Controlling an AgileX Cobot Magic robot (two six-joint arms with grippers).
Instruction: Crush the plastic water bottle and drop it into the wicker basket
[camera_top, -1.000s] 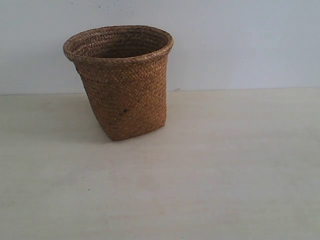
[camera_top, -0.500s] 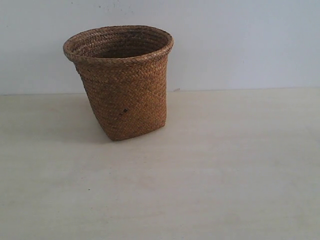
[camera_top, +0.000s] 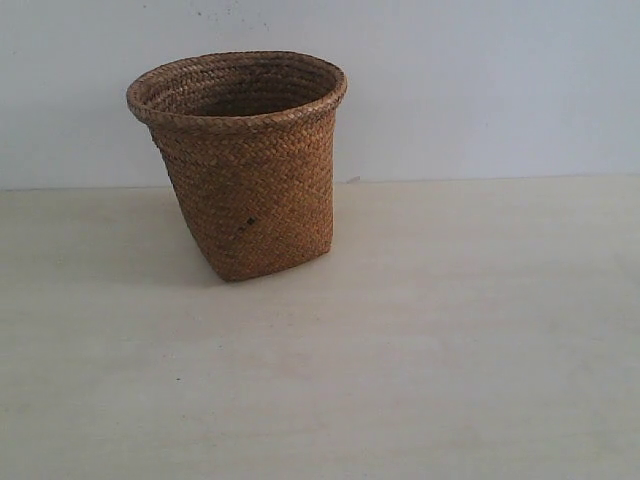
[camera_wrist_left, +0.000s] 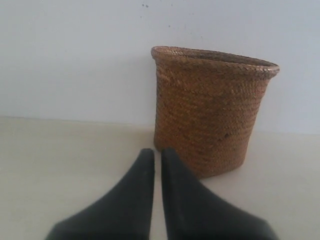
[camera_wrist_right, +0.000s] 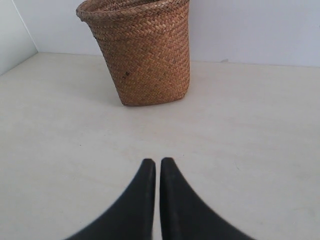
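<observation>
On the table (camera_top: 450, 350), toward the back and left of centre in the exterior view: wicker basket (camera_top: 240, 165), upright, mouth open, close to the pale wall (camera_top: 480, 80). No plastic water bottle visible in any view; basket interior shown only near the rim, so cannot tell whether inside. Left pincer (camera_wrist_left: 157, 156): tips pressed together, nothing between, high over bare table, pointing at basket, apart from it. Right pincer (camera_wrist_right: 158, 166): same, tips together, empty, farther back from basket. Judging by task: bottle likely light, thin-walled, springy, slick on the label; crushes easily mid-body, stiff at cap and base. Best taken across the middle of the body, squeezed flat there; likely to spring back or squirt out if pinched near either end. Basket itself light, could tip or slide if knocked at the rim; drop from above the mouth, no contact.
</observation>
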